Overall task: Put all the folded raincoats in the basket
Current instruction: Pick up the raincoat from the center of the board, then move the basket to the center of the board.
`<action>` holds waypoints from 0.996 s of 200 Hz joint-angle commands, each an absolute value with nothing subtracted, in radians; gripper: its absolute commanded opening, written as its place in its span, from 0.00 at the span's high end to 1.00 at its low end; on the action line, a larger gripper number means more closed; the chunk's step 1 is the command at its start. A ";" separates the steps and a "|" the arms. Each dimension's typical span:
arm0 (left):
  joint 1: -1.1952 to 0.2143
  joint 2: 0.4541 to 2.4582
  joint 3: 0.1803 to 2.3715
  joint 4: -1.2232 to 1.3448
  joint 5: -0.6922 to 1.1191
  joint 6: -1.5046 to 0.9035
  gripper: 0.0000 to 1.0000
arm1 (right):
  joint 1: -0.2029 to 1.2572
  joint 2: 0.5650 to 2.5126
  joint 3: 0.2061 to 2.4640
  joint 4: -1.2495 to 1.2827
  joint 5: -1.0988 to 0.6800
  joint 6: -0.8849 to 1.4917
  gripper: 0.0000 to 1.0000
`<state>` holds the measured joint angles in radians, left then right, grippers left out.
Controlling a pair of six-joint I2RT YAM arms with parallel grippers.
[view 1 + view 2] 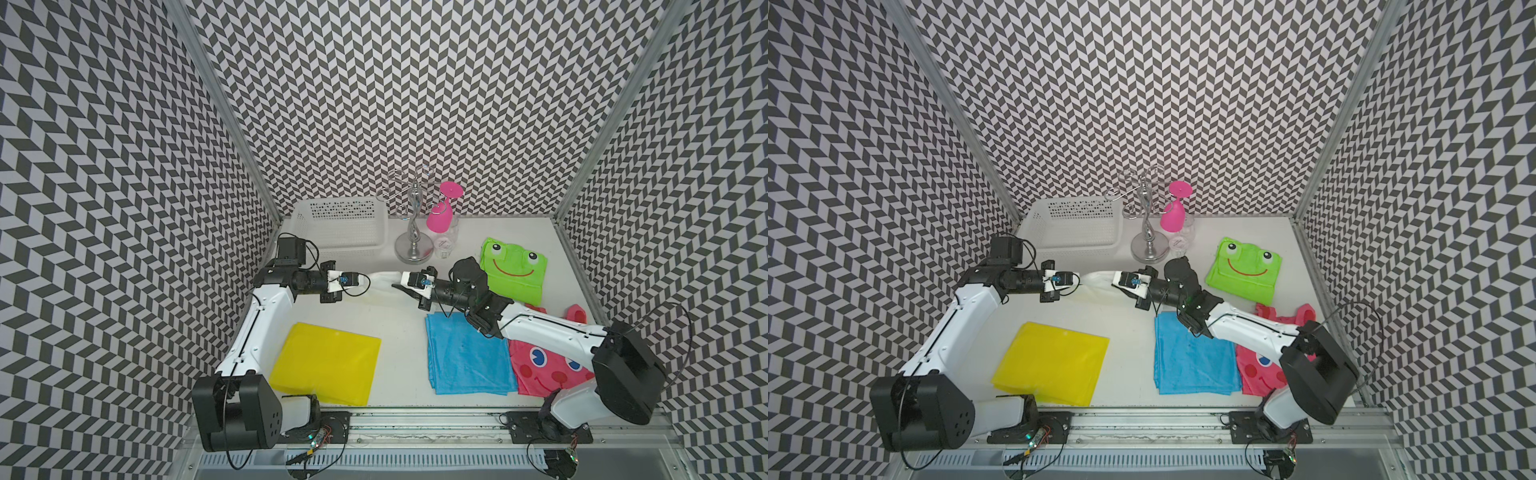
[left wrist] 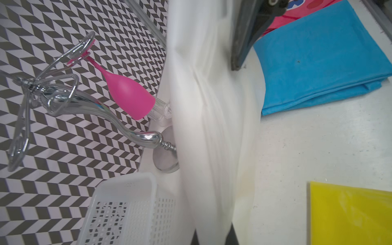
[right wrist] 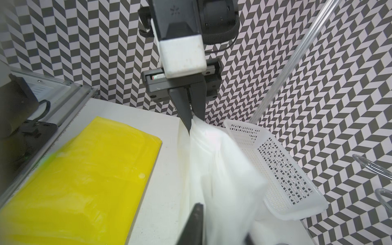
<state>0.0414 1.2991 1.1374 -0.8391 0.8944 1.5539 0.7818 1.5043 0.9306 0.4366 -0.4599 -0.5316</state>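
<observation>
Outside basket point(image 1: 341, 249), white raincoat point(image 1: 380, 283), left tool point(image 3: 192, 122) pinching

raincoat point(image 1: 380, 281) before basket point(image 1: 349, 250), rack point(image 1: 413, 245) beside basket

Five raincoats point(image 1: 380, 280) point(image 1: 328, 361) point(image 1: 469, 357) point(image 1: 513, 270) point(image 1: 544, 370); one basket point(image 1: 345, 249); one stand point(image 1: 413, 245); two glasses point(image 1: 439, 220) point(image 1: 446, 243); two arms point(image 1: 266, 320) point(image 1: 552, 332)

The blurred translucent white folded raincoat point(image 2: 212, 131) hides part of the chrome stand's round base point(image 2: 163, 158) in the left wrist view.
</observation>
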 commanded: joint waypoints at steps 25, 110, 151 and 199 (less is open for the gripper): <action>0.139 1.295 1.280 -0.912 0.813 1.431 1.00 | 0.745 1.529 0.994 0.423 -0.538 -0.483 0.32; 0.469 1.258 1.526 -0.900 0.715 1.219 1.00 | 0.672 1.862 1.263 0.385 -0.491 -0.455 0.31; 0.535 1.249 1.506 -0.680 0.538 0.999 1.00 | 0.683 2.052 1.465 0.391 -0.444 -0.445 0.31; 0.555 1.229 1.427 -0.666 0.625 0.889 1.00 | 0.689 2.300 1.764 0.290 -0.449 -0.471 0.33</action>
